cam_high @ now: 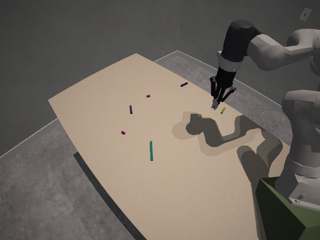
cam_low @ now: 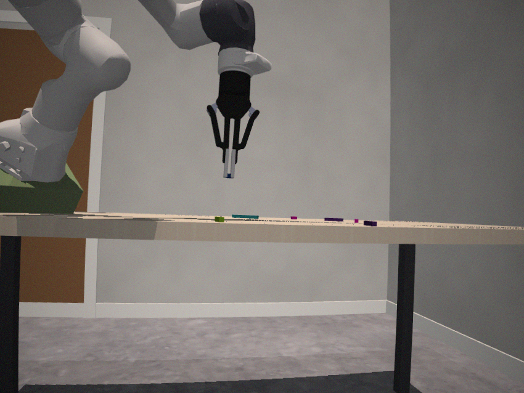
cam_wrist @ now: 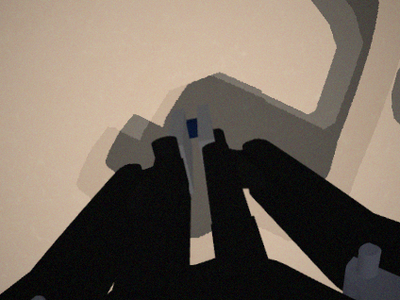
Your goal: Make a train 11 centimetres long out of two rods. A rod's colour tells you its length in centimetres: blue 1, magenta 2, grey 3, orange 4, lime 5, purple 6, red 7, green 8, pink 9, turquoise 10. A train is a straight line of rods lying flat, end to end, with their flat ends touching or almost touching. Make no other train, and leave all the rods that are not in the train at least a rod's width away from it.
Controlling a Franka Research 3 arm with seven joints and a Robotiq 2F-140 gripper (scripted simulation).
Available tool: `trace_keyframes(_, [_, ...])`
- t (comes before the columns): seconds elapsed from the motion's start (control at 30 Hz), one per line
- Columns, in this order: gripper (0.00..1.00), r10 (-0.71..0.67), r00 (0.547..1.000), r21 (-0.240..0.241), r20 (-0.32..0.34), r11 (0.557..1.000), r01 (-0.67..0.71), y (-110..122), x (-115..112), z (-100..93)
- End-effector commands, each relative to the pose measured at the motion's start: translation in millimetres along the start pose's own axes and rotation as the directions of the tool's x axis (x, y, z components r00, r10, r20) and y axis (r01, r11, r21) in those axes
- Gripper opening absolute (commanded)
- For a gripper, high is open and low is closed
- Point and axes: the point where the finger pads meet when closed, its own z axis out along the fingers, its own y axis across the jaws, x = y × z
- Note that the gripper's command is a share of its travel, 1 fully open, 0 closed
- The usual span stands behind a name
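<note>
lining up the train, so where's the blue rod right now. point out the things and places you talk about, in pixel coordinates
The blue rod (cam_low: 229,175) (cam_wrist: 191,128) is pinched between the fingertips (cam_low: 232,164), above the table in the exterior view.

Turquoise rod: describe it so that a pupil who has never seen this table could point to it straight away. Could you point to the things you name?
On the pale table (cam_high: 180,180) (cam_low: 296,234), look beyond the arm's shadow, on the side away from the robot's base. The turquoise rod (cam_high: 151,151) (cam_low: 245,216) lies flat there by itself. It is the longest rod and the only turquoise one.
</note>
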Motion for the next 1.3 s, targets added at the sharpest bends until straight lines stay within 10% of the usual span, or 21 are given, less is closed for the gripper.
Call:
trace_keyframes(0.0, [0.12,-0.167,0.986,-0.005,-0.001,0.986,0.167,-2.5,-3.5,0.3])
trace_keyframes(0.5, [0.12,-0.408,0.913,-0.006,-0.004,0.913,0.408,-10.4,-24.9,-0.8])
trace_keyframes(1.27, [0.12,-0.775,0.631,-0.008,-0.007,0.631,0.775,-21.5,-68.5,-3.0])
